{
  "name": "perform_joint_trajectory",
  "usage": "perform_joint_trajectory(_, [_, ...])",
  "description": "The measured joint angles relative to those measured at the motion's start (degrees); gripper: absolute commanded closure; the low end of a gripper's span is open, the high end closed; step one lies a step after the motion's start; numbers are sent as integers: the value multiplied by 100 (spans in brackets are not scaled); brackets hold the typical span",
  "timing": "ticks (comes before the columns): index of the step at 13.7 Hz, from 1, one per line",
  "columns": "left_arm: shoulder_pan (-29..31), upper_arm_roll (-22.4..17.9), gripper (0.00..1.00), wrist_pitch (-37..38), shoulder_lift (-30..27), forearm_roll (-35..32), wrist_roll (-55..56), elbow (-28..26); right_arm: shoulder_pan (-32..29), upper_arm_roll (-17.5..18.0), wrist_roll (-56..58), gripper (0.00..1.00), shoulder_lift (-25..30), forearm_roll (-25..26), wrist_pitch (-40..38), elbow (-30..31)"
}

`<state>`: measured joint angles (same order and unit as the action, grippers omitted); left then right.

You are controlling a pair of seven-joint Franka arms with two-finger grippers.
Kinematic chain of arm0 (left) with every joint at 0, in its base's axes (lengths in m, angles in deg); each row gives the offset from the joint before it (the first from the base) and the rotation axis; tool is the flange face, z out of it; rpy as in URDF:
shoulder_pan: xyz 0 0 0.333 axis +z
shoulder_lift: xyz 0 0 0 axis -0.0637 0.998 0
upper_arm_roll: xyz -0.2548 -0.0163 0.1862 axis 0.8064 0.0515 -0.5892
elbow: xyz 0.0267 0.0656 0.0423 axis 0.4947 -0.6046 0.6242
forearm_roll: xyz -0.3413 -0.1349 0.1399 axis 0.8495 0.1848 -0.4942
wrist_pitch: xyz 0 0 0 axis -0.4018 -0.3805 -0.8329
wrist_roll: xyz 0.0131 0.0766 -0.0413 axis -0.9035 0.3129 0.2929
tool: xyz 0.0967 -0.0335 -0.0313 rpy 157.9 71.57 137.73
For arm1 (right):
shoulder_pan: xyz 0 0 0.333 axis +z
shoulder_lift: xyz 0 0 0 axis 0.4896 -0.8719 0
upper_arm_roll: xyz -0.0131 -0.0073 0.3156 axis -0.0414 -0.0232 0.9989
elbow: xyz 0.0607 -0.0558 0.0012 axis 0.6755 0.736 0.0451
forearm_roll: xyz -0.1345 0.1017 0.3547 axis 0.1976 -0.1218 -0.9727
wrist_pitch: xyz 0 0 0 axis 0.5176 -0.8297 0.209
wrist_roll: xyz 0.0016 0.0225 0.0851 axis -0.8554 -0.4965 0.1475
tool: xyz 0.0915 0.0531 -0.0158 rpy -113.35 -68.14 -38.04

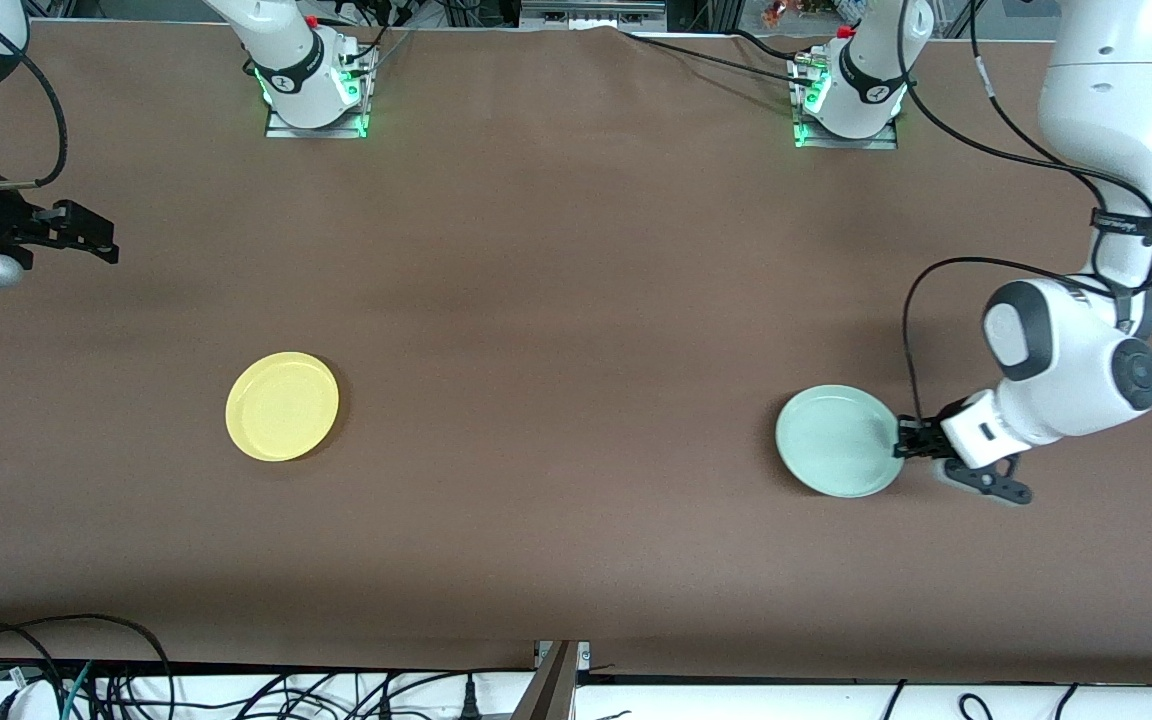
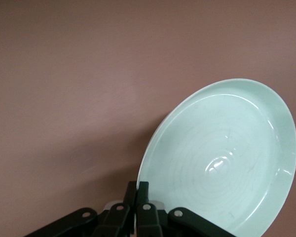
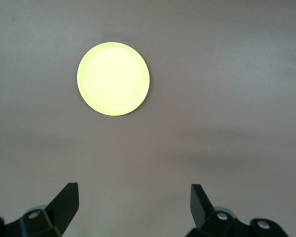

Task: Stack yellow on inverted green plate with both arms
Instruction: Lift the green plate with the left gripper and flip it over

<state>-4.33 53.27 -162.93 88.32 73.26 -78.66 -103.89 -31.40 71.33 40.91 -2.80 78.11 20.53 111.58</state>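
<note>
Across the brown desk (image 1: pixel 556 300) we see wide bare room between the two plates, which are well apart, one toward each arm's end; both are about the same way from the front camera, with clear surface around their rims. At the left arm's end, the left gripper (image 1: pixel 904 443) points nearly straight down above the desk, its fingers (image 2: pixel 138 195) pressed together on the rim of the green plate (image 1: pixel 839 441), pinching the edge that faces the arm's end of the desk. We see in the left wrist view that the plate is open side up, pale mint, with a shallow rim and faint rings on its glossy floor; it is lifted and tilted off the desk. Up at the right arm's end, the right gripper (image 1: pixel 101 240) waits in the air, its fingers spread wide and holding nothing. We find the yellow (image 1: pixel 282 406) flat on the desk, round, bright, open side up, untouched
</note>
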Motion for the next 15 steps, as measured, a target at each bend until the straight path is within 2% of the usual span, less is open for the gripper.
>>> perform_joint_trajectory(2, [-523, 10, 100, -125, 13, -839, 730, 213, 0, 0, 0, 0, 0, 0, -1, 0])
perform_joint_trajectory(4, [-1037, 21, 100, -135, 28, -1977, 1734, 438, 0, 0, 0, 0, 0, 0, -1, 0])
perform_joint_trajectory(8, [-1920, 23, 100, -141, 188, -4740, 3191, 950, 0, 0, 0, 0, 0, 1, -2, 0])
perform_joint_trajectory(13, [-2671, 8, 100, -99, 432, -7128, 3637, 1341, 0, 0, 0, 0, 0, 1, -2, -1])
perform_joint_trajectory(15, [-2948, 9, 100, -13, 537, -7834, 3646, 1562, 0, 0, 0, 0, 0, 1, -2, -1])
